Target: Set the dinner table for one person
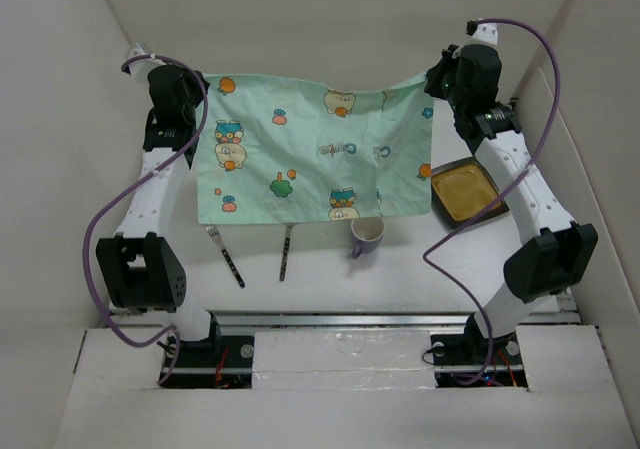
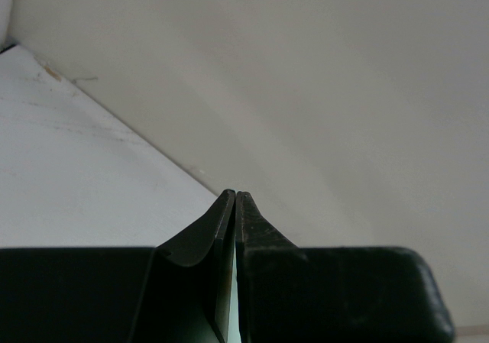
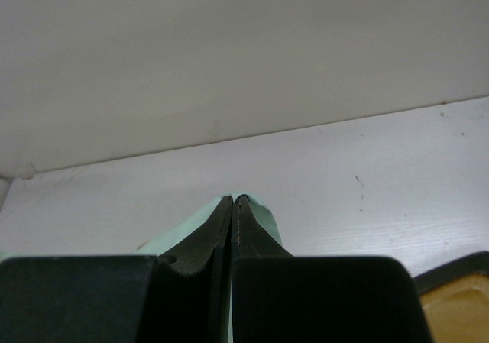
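Note:
A mint-green bear-print placemat (image 1: 300,149) hangs spread between both grippers above the white dinner table (image 1: 400,269). My left gripper (image 1: 203,81) is shut on its far left corner; in the left wrist view the jaws (image 2: 234,196) are pressed together with a sliver of green cloth between them. My right gripper (image 1: 432,79) is shut on the far right corner; green cloth (image 3: 263,213) folds over the fingertips (image 3: 233,200). A fork (image 1: 226,257), a knife (image 1: 286,252) and a purple mug (image 1: 367,236) lie on the table near the mat's front edge.
A dark square tray with a tan inside (image 1: 468,193) sits at the right, partly under my right arm; its corner shows in the right wrist view (image 3: 458,297). White walls enclose the table on three sides. A metal rail (image 1: 340,321) runs along the near edge.

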{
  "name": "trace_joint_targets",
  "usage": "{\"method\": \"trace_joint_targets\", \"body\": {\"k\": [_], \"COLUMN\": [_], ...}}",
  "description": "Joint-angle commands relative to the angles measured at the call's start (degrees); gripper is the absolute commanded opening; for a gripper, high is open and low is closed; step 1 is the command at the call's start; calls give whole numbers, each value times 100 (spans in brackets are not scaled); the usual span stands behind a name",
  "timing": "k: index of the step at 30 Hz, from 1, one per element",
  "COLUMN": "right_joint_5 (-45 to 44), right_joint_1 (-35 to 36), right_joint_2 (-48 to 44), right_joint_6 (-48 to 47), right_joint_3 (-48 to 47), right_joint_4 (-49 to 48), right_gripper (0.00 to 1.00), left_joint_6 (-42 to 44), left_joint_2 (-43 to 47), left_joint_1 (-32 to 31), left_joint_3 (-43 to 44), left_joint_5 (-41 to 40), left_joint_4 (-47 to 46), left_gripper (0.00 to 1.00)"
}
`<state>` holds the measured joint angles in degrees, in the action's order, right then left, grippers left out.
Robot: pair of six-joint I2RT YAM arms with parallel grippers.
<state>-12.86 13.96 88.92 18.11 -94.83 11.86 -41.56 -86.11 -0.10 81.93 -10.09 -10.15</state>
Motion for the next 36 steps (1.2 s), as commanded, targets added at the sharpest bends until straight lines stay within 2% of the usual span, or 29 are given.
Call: {"method": "trace_joint_targets", "body": {"k": [1,5,7,9,12,13,14,16,17,20,23,27,31,36], "right_joint_5": [600,880,978,1022,1172,1189,1242,1488,1567,1708,1857,1893,1884,1893], "right_joint_1": [-217,-367,-525,-578,-631,-701,-762,-832,-833,-886,-886,-886,-886,-886], "right_joint_2": [528,819,837,750,346,92,-14,-208,-313,-227,27,493,521,372], "right_joint_6": [-27,17,17,35,105,140,236,359,464,579,729,782,817,887], "right_joint_3": [-1237,-1950,-2224,-2111,-1103,-316,109,944,1714,2763,3268,3602,3830,4235], "right_joint_4": [-113,123,168,80,-323,-638,-806,-1401,-1553,-1958,-2231,-2206,-2249,-2275], "right_gripper": [0,0,0,0,0,0,0,0,0,0,0,0,0,0], "left_joint_6": [131,96,52,-18,-229,-291,-448,-633,-704,-888,-1021,-1082,-1117,-1275], "left_joint_2": [-273,-530,-486,-293,110,355,445,603,604,551,350,-107,-468,-434], "left_joint_1": [107,282,335,335,335,335,335,335,335,335,335,335,335,335], "left_joint_3": [1032,1614,1616,1292,274,-77,-803,-1466,-2009,-2968,-3638,-3921,-4018,-4299], "left_joint_5": [279,534,621,666,666,675,692,692,701,684,569,595,640,543], "left_joint_4": [21,162,128,-21,-425,-565,-889,-1172,-1339,-1742,-2060,-2184,-2210,-2245], "left_gripper": [0,0,0,0,0,0,0,0,0,0,0,0,0,0]}}
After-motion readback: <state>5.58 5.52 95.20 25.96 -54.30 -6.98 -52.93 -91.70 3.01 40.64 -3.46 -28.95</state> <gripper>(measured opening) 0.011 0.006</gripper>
